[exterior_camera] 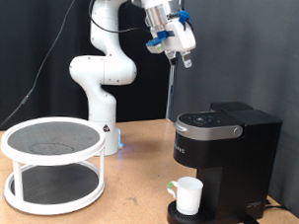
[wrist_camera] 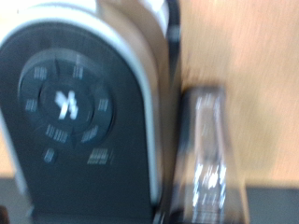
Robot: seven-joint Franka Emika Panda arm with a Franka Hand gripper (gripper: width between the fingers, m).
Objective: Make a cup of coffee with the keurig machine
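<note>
Nearest us, the plain white ceramic mug (exterior_camera: 190, 195) sits on the black boxy keurig machine (exterior_camera: 223, 164); brittle, slick, best grasped by its rim. At twelve o'clock the gripper (exterior_camera: 183, 57) hovers; we cannot tell its state.

Wooden tabletop (exterior_camera: 137, 195) spans lower frame, white two-tier round shelf (exterior_camera: 53, 163) with dark mesh surfaces at lower left, plain blue-grey wall (exterior_camera: 251, 46) behind, black cables (exterior_camera: 38, 59) hanging upper left.

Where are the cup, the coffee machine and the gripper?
cup (exterior_camera: 190, 196), exterior view, middle of its white side.
coffee machine (exterior_camera: 210, 123), exterior view, its silver-grey top panel.
gripper (exterior_camera: 187, 60), exterior view, at its fingertips above the machine.
</note>
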